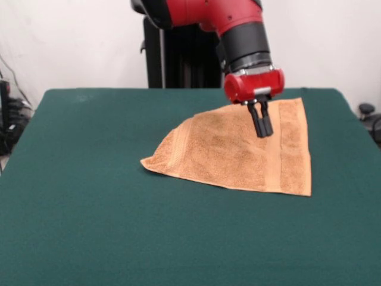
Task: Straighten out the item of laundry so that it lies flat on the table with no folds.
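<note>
towel (pixel 238 158) on table (pixel 89 208), gripper (pixel 262 132) above

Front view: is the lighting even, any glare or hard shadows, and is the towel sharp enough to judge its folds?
Front view: light is soft and even, no glare on the table; only a thin dark shadow under the towel along its left edge; towel's band and folded-over corner read clearly; the hand is slightly soft but its black fingers are distinguishable, close together over the towel.

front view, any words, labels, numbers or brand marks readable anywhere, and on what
None can be read: the towel, the green table, the red arm and its gripper show no lettering, label or number.
</note>
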Controlling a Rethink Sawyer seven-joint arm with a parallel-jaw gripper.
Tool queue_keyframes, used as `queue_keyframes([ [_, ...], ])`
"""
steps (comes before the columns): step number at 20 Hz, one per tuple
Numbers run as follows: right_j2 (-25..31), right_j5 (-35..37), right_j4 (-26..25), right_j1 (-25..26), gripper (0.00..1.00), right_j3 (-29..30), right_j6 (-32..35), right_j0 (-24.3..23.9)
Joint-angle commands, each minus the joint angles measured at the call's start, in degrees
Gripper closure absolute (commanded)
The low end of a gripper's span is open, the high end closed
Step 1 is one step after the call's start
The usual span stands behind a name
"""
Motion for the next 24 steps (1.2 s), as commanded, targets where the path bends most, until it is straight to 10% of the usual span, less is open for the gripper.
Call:
queue_keyframes([
  [1, -1.13, 1.63, 3.72, 7.21, 1.0, -9.16, 7.04, 3.46],
  [24, -1.89, -3.1, 2.8, 10.36, 1.0, -11.32, 8.71, 5.31],
])
